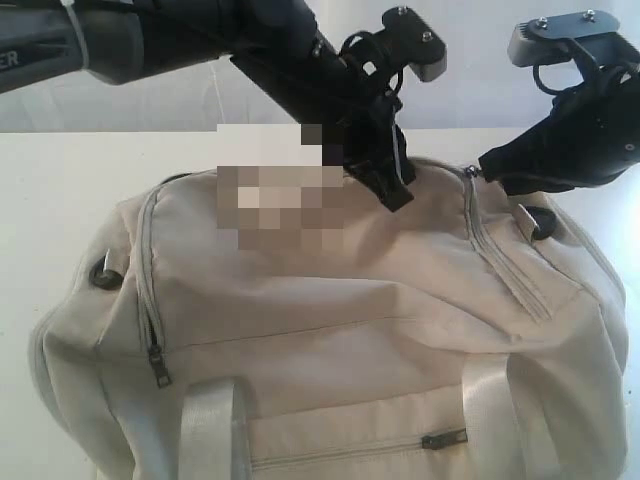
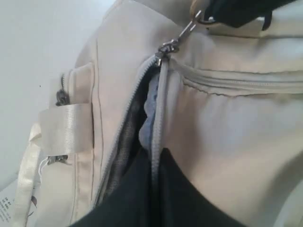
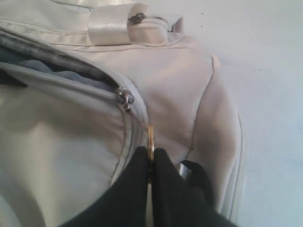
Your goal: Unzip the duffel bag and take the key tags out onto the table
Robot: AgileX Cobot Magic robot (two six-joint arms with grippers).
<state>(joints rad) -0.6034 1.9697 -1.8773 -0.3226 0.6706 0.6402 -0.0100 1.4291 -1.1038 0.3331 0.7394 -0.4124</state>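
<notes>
Left arm (image 1: 250,40): enters from upper left, wrist angled down. Left gripper (image 1: 393,188): tips pointing down, fingers pressed together on zip edge of duffel bag (image 1: 330,330). Right arm (image 1: 585,135): enters from right, wrist low. Right gripper (image 1: 484,166): pinched tight on pull ring (image 3: 150,137).
</notes>
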